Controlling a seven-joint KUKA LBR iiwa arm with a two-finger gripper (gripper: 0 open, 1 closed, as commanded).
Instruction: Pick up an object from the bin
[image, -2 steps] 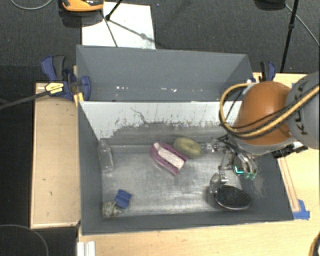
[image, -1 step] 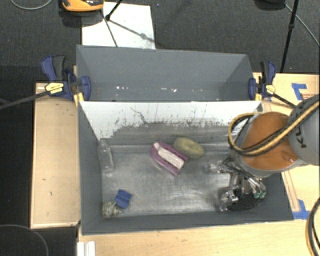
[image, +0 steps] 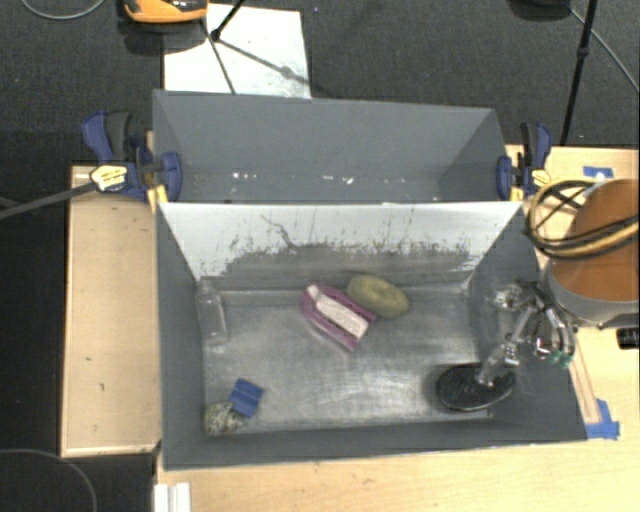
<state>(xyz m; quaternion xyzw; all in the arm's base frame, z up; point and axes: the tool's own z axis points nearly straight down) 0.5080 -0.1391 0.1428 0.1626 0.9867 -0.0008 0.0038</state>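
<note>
My gripper (image: 497, 362) is low in the bin's front right corner, directly over the right part of a flat black round disc (image: 460, 391) lying on the floor there. It reaches down to the disc's top and hides part of its right edge. Whether it touches the disc I cannot tell. Further left, near the back wall, a purple and white packet (image: 338, 316) lies tilted beside an olive oval lump (image: 378, 294).
A small blue block (image: 245, 397) and a grey speckled lump (image: 222, 419) sit in the front left corner. A clear, hard-to-see item (image: 211, 306) stands by the left wall. The arm with its orange cover and cables comes in over the right rim.
</note>
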